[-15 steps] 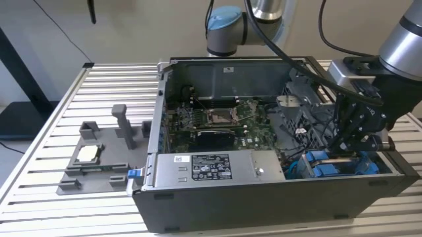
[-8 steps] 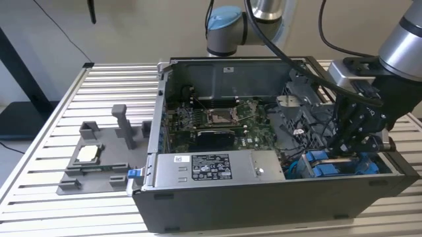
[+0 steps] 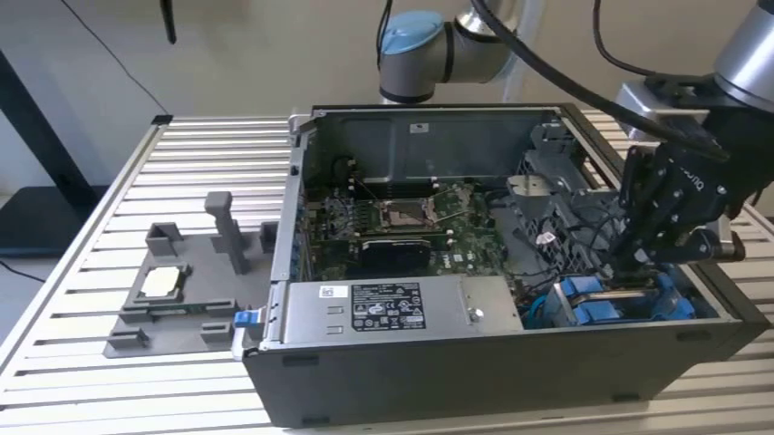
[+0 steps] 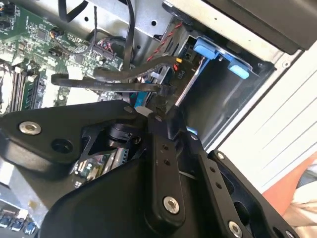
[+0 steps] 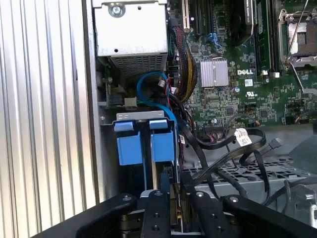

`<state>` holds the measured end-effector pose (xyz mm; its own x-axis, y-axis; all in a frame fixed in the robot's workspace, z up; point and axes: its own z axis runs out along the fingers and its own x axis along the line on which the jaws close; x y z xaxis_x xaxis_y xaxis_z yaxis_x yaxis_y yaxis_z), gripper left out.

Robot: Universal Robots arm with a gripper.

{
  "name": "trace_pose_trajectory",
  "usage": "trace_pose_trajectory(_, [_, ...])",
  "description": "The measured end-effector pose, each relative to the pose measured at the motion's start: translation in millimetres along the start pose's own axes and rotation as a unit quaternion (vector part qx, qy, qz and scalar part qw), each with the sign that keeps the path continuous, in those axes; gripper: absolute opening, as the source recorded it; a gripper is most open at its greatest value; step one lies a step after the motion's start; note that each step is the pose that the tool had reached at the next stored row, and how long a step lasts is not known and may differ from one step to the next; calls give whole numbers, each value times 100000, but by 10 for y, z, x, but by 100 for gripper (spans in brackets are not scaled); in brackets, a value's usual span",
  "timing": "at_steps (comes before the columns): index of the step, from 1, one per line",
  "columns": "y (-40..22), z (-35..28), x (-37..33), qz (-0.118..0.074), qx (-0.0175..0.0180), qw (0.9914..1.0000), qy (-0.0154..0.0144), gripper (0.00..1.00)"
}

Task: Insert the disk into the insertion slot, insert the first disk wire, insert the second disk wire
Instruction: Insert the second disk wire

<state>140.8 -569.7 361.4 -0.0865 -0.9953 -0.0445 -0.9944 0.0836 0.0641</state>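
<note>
The computer case lies open on the slatted table. The insertion slot is the grey cage at the case's near corner on the exterior view's right. The disk's blue carrier sits inside it, its blue tabs showing at the cage mouth. The disk's label is hidden. My gripper reaches down into the case just beside the cage. Its fingers stand close together on a black disk wire connector, at the carrier's end. A black flat wire trails from the gripper.
A grey labelled power-supply box fills the case's front. The green motherboard with its socket lies behind it. Loose black cables loop over the board beside the cage. A grey fixture with posts stands on the table at the exterior view's left.
</note>
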Motion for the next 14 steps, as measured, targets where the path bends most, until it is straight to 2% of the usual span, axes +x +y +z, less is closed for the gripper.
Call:
trace_pose_trajectory(5, [8, -123, -6, 2, -30, 100000, 6, 24])
trace_pose_trajectory(9, [11, -167, -7, -8, -13, 100000, -5, 24])
trace_pose_trajectory(12, [23, -175, -7, 13, 452, 99999, -39, 24])
trace_pose_trajectory(14, [25, -180, -7, 29, 565, 99998, -57, 24])
